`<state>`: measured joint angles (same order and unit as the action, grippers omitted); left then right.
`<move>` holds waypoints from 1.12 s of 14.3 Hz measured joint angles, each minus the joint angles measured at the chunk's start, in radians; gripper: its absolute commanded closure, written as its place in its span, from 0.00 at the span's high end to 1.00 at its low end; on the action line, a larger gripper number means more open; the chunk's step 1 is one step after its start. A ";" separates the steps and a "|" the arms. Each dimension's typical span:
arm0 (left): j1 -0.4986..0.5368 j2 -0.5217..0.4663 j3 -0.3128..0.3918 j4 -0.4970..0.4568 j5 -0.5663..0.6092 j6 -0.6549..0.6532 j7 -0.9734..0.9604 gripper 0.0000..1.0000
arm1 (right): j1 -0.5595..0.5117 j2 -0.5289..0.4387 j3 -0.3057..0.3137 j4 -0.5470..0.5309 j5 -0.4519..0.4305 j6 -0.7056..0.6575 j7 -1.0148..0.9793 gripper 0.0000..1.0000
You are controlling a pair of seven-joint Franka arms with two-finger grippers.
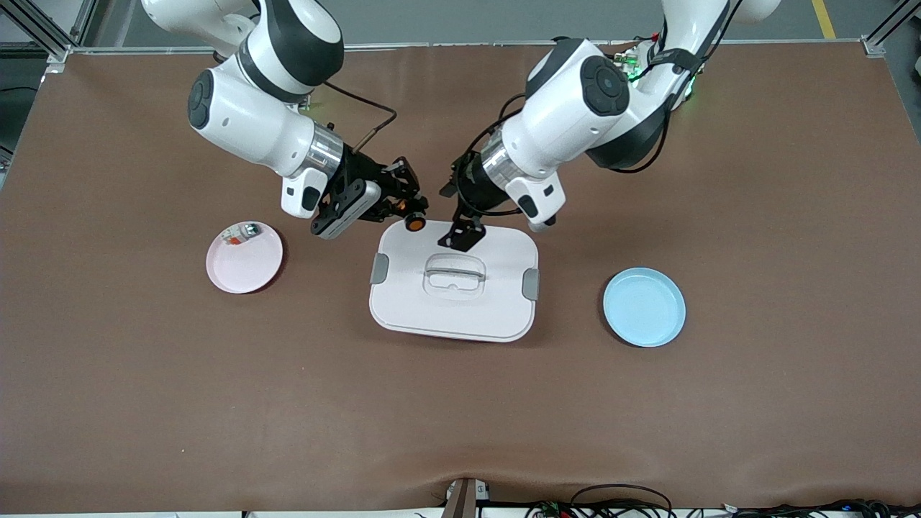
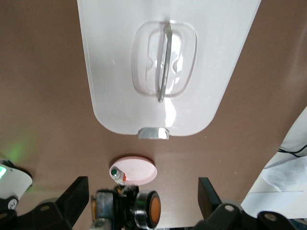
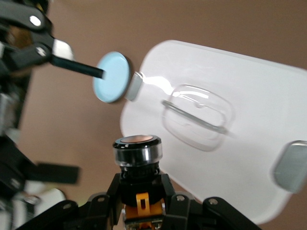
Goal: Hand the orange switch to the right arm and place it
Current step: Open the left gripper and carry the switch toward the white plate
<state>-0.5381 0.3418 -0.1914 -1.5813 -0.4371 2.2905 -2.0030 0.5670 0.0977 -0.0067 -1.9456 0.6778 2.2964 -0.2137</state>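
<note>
The orange switch (image 1: 414, 222), a tiny black cylinder with an orange cap, sits just above the center of the front view, clamped in the right gripper (image 1: 404, 210) over the table close to the upper edge of a white lidded container (image 1: 455, 302). In the right wrist view the switch (image 3: 137, 163) stands upright between that gripper's black fingers (image 3: 111, 199), its metal ring and cap on top and an orange-brown part showing below.

The left gripper (image 1: 460, 236) hangs just beside the switch, over the upper edge of the container's lid, with its fingers spread wide and nothing between them. In the left wrist view its two black fingers (image 2: 76, 196) stand far apart at the bottom of the frame, with the switch (image 2: 148, 210) and the other gripper between them.

The container has a clear recessed handle (image 1: 454, 274) in its lid and a grey clip (image 1: 379, 268) on each short side. A pink plate (image 1: 248, 270) lies at center left of the front view, carrying a small white block (image 1: 241, 234) with orange and green marks at its upper rim. A light blue plate (image 1: 645, 306) lies at center right.

The table (image 1: 460, 417) is covered in plain brown cloth, slightly wrinkled near the lower edge. Metal framing (image 1: 43, 32) shows at the top corners and loose cables (image 1: 619, 503) along the bottom edge.
</note>
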 measured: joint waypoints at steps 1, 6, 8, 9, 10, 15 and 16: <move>0.011 -0.021 0.000 -0.038 0.000 -0.001 0.022 1.00 | -0.008 0.000 -0.002 0.000 -0.073 -0.030 -0.019 0.00; 0.062 -0.094 0.001 -0.176 0.000 -0.001 0.118 1.00 | -0.101 0.000 -0.007 -0.001 -0.289 -0.170 -0.334 0.00; 0.087 -0.121 0.001 -0.225 0.001 -0.001 0.212 1.00 | -0.152 0.000 -0.010 -0.001 -0.373 -0.219 -0.448 0.00; 0.100 -0.137 0.002 -0.255 0.001 -0.001 0.268 1.00 | -0.174 0.000 -0.011 -0.002 -0.422 -0.239 -0.492 0.00; 0.113 -0.153 0.002 -0.288 0.002 -0.001 0.324 1.00 | -0.190 -0.001 -0.012 -0.005 -0.465 -0.252 -0.530 0.00; 0.187 -0.229 0.004 -0.438 0.084 -0.001 0.707 1.00 | -0.267 -0.016 -0.014 -0.070 -0.556 -0.257 -0.707 0.00; 0.206 -0.238 0.004 -0.456 0.091 -0.001 0.799 1.00 | -0.275 -0.024 -0.014 -0.094 -0.581 -0.248 -0.718 0.00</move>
<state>-0.3324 0.1037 -0.1874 -2.0377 -0.3462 2.2898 -1.2036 0.2920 0.0742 -0.0205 -2.0400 0.0966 2.0488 -0.9320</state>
